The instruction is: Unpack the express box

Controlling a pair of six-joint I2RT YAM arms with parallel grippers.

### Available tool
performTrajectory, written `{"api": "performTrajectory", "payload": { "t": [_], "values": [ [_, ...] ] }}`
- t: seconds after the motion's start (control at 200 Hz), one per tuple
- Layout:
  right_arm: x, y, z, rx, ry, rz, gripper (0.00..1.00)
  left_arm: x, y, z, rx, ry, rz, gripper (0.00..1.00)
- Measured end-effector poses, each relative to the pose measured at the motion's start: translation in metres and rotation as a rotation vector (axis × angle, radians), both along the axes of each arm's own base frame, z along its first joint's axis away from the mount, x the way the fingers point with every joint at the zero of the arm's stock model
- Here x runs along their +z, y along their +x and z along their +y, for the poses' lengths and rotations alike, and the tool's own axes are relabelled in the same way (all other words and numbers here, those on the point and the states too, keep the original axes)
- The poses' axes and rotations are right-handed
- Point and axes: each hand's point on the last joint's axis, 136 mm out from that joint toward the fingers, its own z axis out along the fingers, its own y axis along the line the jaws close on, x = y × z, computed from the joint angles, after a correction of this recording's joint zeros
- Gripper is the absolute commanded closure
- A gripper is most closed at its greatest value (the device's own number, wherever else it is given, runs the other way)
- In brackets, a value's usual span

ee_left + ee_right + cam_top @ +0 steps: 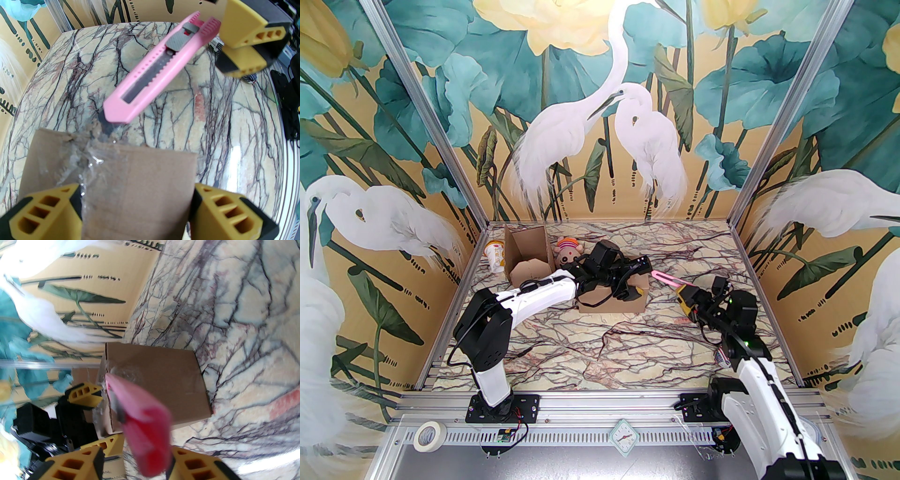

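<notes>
Straddling the probably light, stiff cardboard express box (pixel 140 178) on the tabletop (pixel 628 356), the left gripper (pixel 136 187) stands spread; its side walls look best to hold. The right gripper (pixel 138 451) flanks the pink knife (pixel 152 70); clamped or loose, I cannot tell.

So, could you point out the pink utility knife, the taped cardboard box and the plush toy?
pink utility knife (pixel 159 70): left wrist view, middle of its handle.
taped cardboard box (pixel 159 380): right wrist view, its broad brown face.
plush toy (pixel 568 253): top external view, its face.
</notes>
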Motion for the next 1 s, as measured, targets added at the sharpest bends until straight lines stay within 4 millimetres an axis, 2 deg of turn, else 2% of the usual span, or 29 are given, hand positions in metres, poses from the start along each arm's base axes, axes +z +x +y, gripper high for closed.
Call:
{"api": "performTrajectory", "payload": {
  "t": [0.065,0.07,0.115,0.2,0.39,0.51,0.575,0.72,0.82,0.95,1.0],
  "values": [
    [0.002,0.001,-0.004,-0.038,0.023,-0.014,0.19,0.0,-0.001,-0.002,0.006,-0.006,0.011,0.26],
    [0.002,0.001,-0.004,-0.039,0.022,-0.017,0.15,0.0,-0.001,-0.002,0.006,-0.006,0.011,0.26],
    [0.002,0.003,-0.006,-0.065,0.033,-0.025,0.07,0.001,-0.003,-0.003,0.009,-0.009,0.018,0.26],
    [0.003,0.008,-0.01,-0.107,0.04,-0.033,0.03,0.001,-0.006,-0.005,0.009,-0.012,0.026,0.26],
    [-0.003,0.029,-0.011,-0.169,0.034,-0.03,0.04,0.002,-0.014,-0.013,-0.005,-0.019,0.033,0.25],
    [-0.012,0.039,-0.008,-0.192,0.023,-0.012,0.11,0.002,-0.021,-0.018,-0.018,-0.02,0.037,0.26],
    [-0.014,0.044,-0.008,-0.212,0.015,-0.015,0.17,0.002,-0.024,-0.02,-0.025,-0.02,0.036,0.26],
    [-0.011,0.051,-0.018,-0.292,0.003,-0.035,0.56,0.002,-0.028,-0.023,-0.036,-0.02,0.036,0.26],
    [-0.006,0.054,-0.026,-0.336,-0.008,-0.059,0.76,0.002,-0.03,-0.024,-0.042,-0.019,0.032,0.26],
    [-0.005,0.056,-0.031,-0.364,-0.027,-0.072,0.95,0.002,-0.032,-0.026,-0.053,-0.017,0.023,0.26],
    [-0.004,0.056,-0.032,-0.371,-0.033,-0.078,1.0,0.002,-0.032,-0.026,-0.055,-0.016,0.02,0.25]
  ]
}}
